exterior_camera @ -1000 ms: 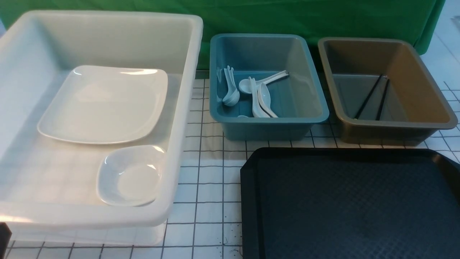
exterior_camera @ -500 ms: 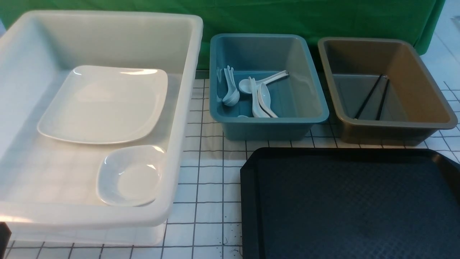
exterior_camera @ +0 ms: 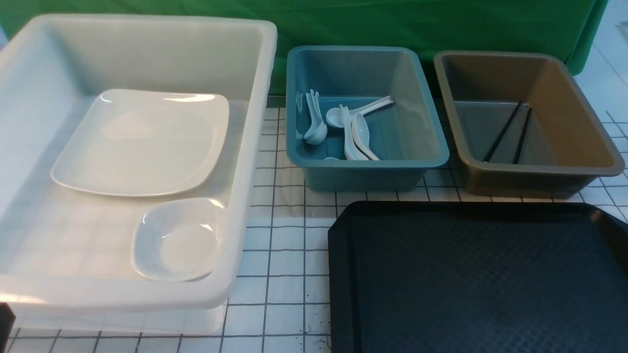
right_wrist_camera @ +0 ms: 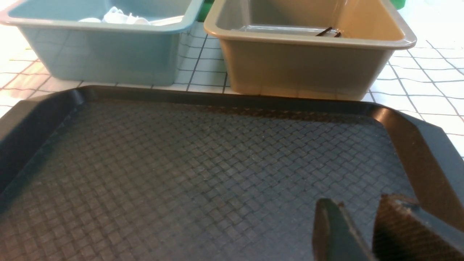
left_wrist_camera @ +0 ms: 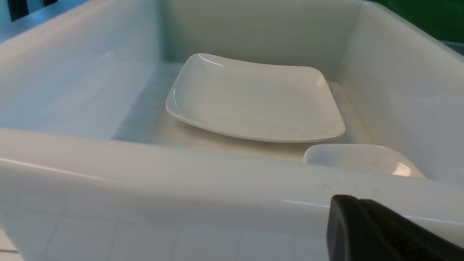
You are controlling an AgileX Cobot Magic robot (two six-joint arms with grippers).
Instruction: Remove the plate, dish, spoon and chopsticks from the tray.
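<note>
right gripper [right_wrist_camera: 357, 232]: jaws apart, empty, over tray [right_wrist_camera: 203, 159]
left gripper [left_wrist_camera: 377, 232]: pressed together, empty, outside white tub [exterior_camera: 245, 147]
plate [exterior_camera: 140, 142]: in tub
chopsticks [exterior_camera: 510, 132]: brown bin
step: likely done; retract clear

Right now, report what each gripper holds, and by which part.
Nothing is held. The left gripper is shut and empty outside the white tub; the right gripper stands open, empty, over the tray.

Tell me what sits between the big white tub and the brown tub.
The blue tub stands between the white tub and the brown tub, with white spoons inside; bare gridded tabletop fills the gaps. The front view shows it.
</note>
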